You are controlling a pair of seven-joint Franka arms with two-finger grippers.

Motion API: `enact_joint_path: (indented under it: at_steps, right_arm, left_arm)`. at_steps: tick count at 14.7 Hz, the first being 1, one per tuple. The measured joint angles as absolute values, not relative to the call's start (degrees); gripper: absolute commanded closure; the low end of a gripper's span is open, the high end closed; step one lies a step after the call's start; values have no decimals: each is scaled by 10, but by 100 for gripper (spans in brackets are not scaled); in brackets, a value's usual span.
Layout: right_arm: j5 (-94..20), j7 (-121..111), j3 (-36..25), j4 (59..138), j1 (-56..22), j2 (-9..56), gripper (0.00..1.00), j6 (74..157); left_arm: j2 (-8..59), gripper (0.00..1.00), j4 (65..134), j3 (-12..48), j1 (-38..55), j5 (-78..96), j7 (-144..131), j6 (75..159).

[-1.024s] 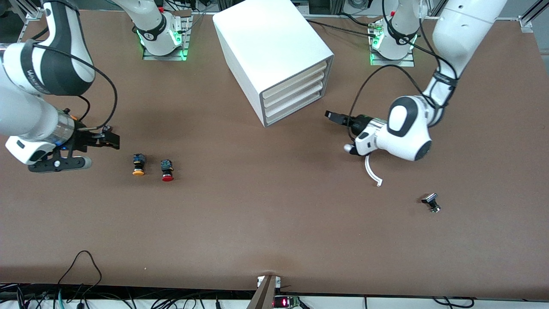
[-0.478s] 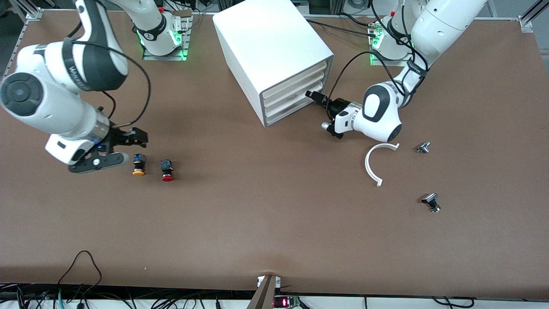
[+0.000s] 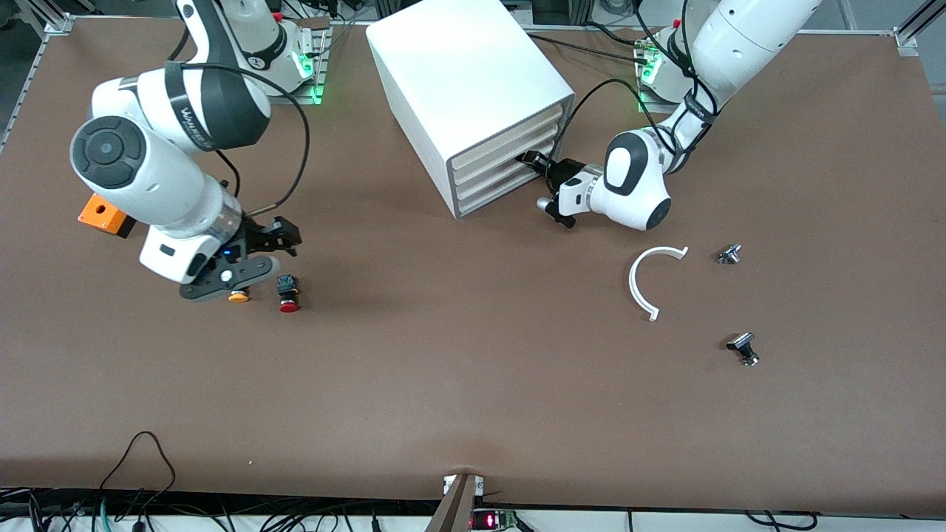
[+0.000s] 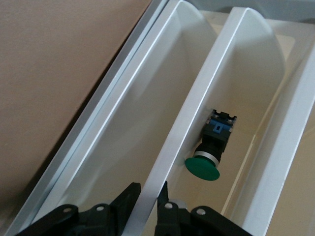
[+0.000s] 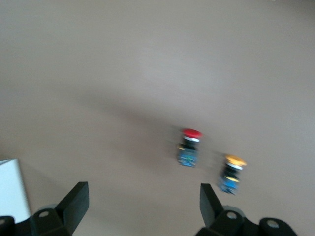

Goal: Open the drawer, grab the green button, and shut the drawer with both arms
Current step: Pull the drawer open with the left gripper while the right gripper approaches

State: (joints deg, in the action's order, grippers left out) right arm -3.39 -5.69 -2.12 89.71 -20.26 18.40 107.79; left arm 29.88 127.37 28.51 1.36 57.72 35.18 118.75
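The task is barely begun: the wide shallow white plastic drawer with a cream front [image 3: 491, 185], second from the bottom in the white boxy cabinet [image 3: 458, 81] near the bench's robot-side edge, looks closed, so pulling, picking and closing remain. The left tool [image 4: 147, 204] pinches narrowly on a white drawer lip. The small green-capped push button [image 4: 209, 152] lies inside, just past its fingertips. The right tool [image 5: 142, 201] hangs wide over the red-capped button [image 3: 288, 293] and yellow-capped button [image 3: 238, 297].

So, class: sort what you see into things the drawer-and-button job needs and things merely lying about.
Needed:
- white boxy cabinet
- cream-fronted plastic drawer
- green-capped push button
- left tool
- right tool

Lying about:
- red-capped button
- yellow-capped button
- white curved strip
- orange block
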Motion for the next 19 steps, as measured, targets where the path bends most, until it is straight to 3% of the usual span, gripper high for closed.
enact_joint_path:
  at_steps: [3, 8, 11, 12, 13, 19]
  right_arm:
    - [-55, -61, -17, 870, -241, 210, 0, 1079]
    - [-57, -95, 1, 835, -273, 237, 0, 1074]
    - [-57, -128, 24, 807, -274, 258, 0, 1042]
    - [-57, -141, 30, 791, -274, 267, 0, 1032]
    - [-57, -160, 37, 776, -275, 276, 0, 1027]
    - [-57, -322, 81, 752, -283, 319, 0, 1071]
  left_arm:
    - [298, 100, 1272, 271, 11, 578, 353, 1186]
    - [295, 100, 1220, 164, -9, 579, 376, 1156]
    - [294, 100, 1202, 140, -15, 579, 379, 1167]
    - [294, 33, 1199, 137, -16, 579, 379, 1170]
    - [294, 0, 1198, 135, -16, 579, 379, 1172]
    - [290, 0, 1193, 125, -17, 579, 368, 1232]
